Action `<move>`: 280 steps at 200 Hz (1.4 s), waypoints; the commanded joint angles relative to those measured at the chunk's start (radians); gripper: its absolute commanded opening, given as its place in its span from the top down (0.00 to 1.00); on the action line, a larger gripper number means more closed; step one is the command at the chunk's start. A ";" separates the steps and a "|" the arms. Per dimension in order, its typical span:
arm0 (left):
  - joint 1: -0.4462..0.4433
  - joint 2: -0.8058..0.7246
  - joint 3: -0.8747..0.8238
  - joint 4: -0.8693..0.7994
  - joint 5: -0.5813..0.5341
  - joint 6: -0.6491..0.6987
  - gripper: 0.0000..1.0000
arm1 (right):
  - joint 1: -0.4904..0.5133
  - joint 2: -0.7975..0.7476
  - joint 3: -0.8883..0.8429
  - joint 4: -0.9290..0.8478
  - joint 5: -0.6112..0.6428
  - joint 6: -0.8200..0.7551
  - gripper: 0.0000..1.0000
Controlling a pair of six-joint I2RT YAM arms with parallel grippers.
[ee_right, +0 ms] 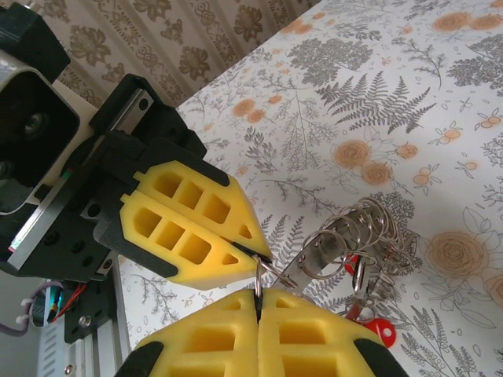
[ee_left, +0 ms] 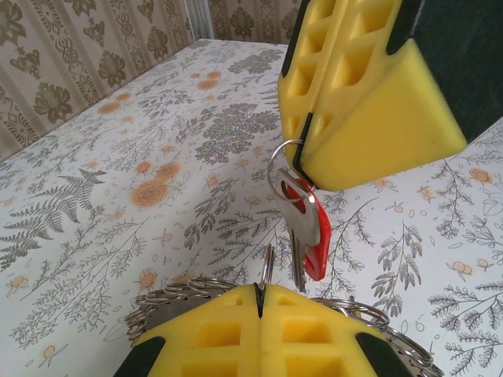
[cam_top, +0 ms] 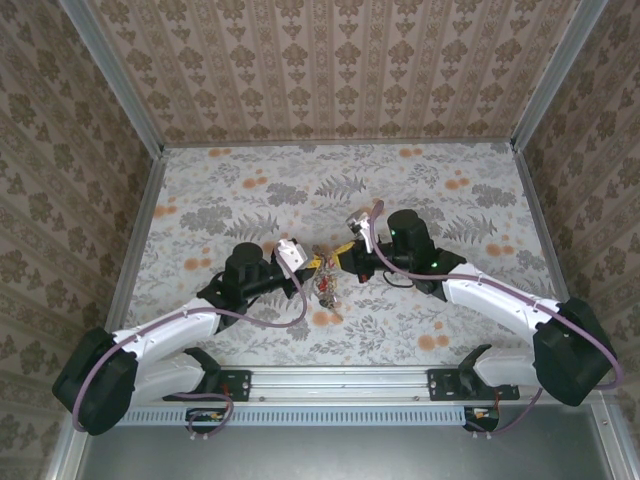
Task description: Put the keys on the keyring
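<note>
Near the middle of the worktop [cam_top: 440,320], the left gripper [cam_top: 313,263] and the right gripper [cam_top: 338,254] are set tip to tip. The keys [cam_top: 326,285] are hung between them, just before the tips. The keyring [ee_left: 177,292] is found against the left gripper's tips, with one key directly below the right gripper's.

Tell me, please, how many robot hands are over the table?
2. The left hand is shut at the table's centre; the right hand faces it tip to tip, shut on a small ring carrying a red key.
</note>
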 commanded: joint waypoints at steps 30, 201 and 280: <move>-0.006 -0.012 0.036 0.052 -0.002 -0.010 1.00 | 0.015 0.020 -0.008 -0.008 -0.005 -0.002 1.00; -0.016 0.014 0.052 0.052 0.006 -0.029 1.00 | 0.045 0.078 0.010 0.041 0.129 0.051 1.00; -0.022 0.015 0.048 0.044 0.000 -0.016 1.00 | 0.044 0.066 0.015 0.040 0.146 0.077 1.00</move>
